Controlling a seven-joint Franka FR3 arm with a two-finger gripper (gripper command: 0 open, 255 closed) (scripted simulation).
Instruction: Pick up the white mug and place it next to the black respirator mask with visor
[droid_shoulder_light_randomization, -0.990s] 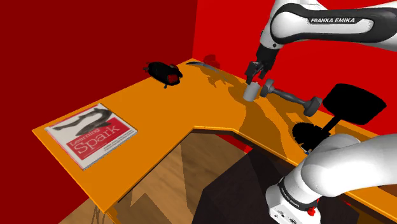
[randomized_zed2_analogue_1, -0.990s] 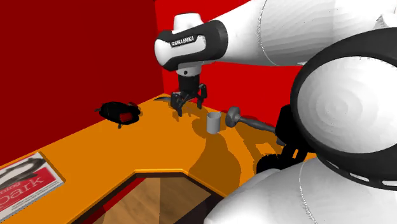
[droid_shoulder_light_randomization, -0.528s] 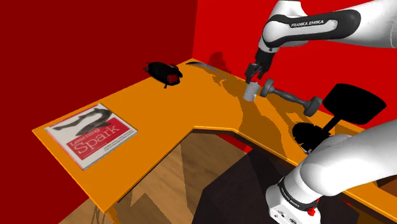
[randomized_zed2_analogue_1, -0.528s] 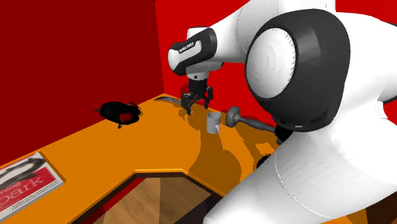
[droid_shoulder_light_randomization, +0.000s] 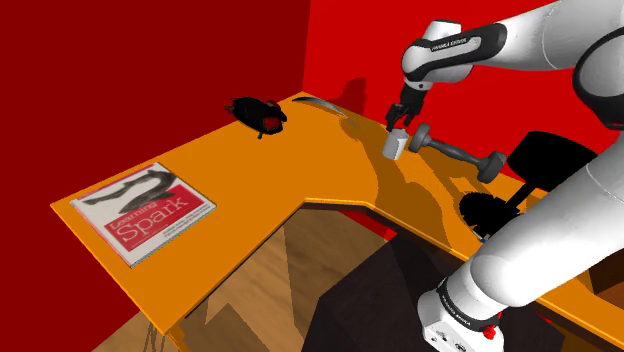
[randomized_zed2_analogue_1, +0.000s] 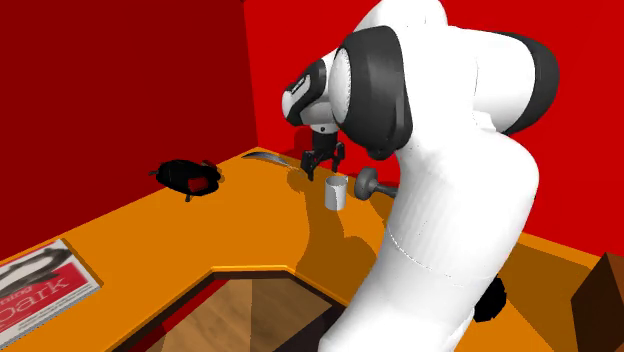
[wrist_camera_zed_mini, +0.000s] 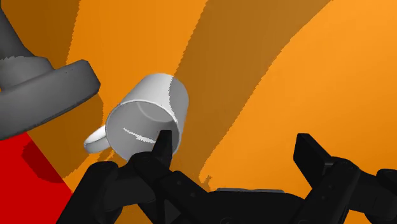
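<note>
The pale grey-white mug (droid_shoulder_light_randomization: 396, 145) stands upright on the orange table (droid_shoulder_light_randomization: 250, 180), close to the red back wall and touching distance from a dumbbell. In the second exterior view the mug (randomized_zed2_analogue_1: 336, 192) sits just below my gripper (randomized_zed2_analogue_1: 322, 170). My gripper (droid_shoulder_light_randomization: 397, 119) hovers right above the mug's rim, open and holding nothing. In the wrist view the mug (wrist_camera_zed_mini: 147, 116) lies off to one side of the gripper (wrist_camera_zed_mini: 234, 143), under one fingertip (wrist_camera_zed_mini: 163, 141) rather than between the two. The black respirator mask (droid_shoulder_light_randomization: 258, 113) lies far along the table, at the corner; mask (randomized_zed2_analogue_1: 190, 177).
A grey dumbbell (droid_shoulder_light_randomization: 455, 152) lies right beside the mug, its head (wrist_camera_zed_mini: 44, 86) near the mug's handle. A red and white book (droid_shoulder_light_randomization: 143, 209) lies at the table's near end. The L-shaped table has a cut-out (droid_shoulder_light_randomization: 330, 260) over a wooden floor.
The arm has swung round, and the gripper has moved from beside the mug to just over its rim, staying open. The mug, mask and dumbbell have not moved.
</note>
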